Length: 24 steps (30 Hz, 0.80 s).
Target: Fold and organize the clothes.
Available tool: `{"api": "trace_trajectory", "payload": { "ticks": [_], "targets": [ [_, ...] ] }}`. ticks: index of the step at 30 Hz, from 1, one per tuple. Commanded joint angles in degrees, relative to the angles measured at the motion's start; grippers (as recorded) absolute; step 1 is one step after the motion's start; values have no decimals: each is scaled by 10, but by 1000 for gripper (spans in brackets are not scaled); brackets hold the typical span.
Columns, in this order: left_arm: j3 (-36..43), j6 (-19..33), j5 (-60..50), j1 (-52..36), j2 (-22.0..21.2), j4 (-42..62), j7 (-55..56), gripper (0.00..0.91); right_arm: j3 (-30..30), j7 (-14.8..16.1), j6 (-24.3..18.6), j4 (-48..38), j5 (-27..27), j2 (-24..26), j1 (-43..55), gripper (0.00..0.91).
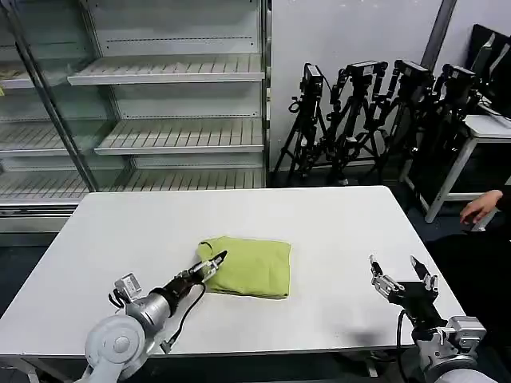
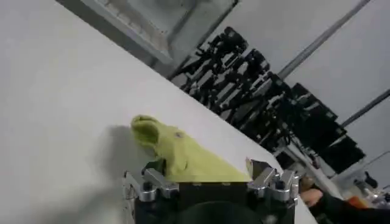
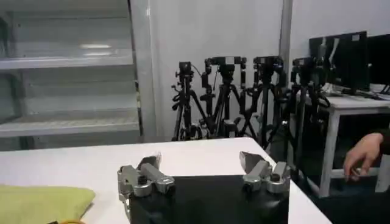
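With the soft lime-green cotton T-shirt (image 1: 247, 266) already folded mid-table, the left gripper (image 1: 215, 262) is open at its near-left edge, probably for a final tidy, while the right gripper (image 1: 402, 275) hovers wide open, empty, near-right.

Folded lime-green cotton T-shirt (image 1: 247, 267) lay mid-table on white rectangular table (image 1: 319, 223); left gripper (image 1: 214, 263) at its left edge, apparently touching; right gripper (image 1: 402, 278) well apart, rightward.

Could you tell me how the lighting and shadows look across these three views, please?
Head view: even light; faint shadows on the white table beneath the left gripper and right gripper. Left wrist view: the T-shirt casts a soft grey shadow. Right wrist view: a bright reflection glares on the glass-door shelves.
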<state>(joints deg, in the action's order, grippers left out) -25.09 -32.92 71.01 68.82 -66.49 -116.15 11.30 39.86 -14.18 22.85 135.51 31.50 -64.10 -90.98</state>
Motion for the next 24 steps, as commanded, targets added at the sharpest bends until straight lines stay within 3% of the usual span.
{"api": "trace_trajectory", "payload": {
  "ticks": [1,6,18,24],
  "targets": [
    [-10,-1,65,-10,9,-42,5,907,0,0,0,-1,-1,-2,-2,907],
    [-21,-1,58,0,22,-70,7,907,-2,-1,1,-1,-1,-2,2,907],
    [-71,17,-162,81,54,-150,10,907,-6,1,-2,0,-12,-9,3,907],
    [-57,117,-344,121,35,-151,12,907,-17,-1,-14,-6,-65,-12,14,907]
  ]
}}
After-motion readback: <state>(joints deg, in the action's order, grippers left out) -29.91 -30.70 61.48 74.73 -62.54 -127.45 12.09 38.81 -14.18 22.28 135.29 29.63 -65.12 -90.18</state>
